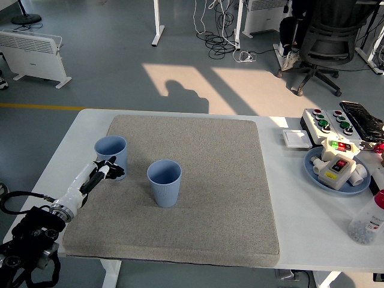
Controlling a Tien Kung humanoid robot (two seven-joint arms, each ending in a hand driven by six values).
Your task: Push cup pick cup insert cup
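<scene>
Blue plastic: two cups stand upright on the grey mat (198,180), which covers most of the white table (300,228). The left cup (111,154) sits near the mat's left edge; the centre cup (164,182) stands apart to its right, mouth open upward. The left hand (102,172) reaches in from the lower left, its fingertips (115,173) about halfway up the left cup on the near side. Contact appears to be made, though the frame is too coarse to confirm it. The fingers look loosely curled and hold nothing; this reads as a push, not a grasp. The right hand is not in view.

Risks noted:
- The mat's rough surface may drag at the cup's foot, so that the cup tips or catches instead of sliding.
- Contact is off-centre, toward the cup's right side. The cup may rotate away or slip past the fingertips.
- The cup stands close to the mat's edge; a push angled left could carry it off the mat.
</scene>
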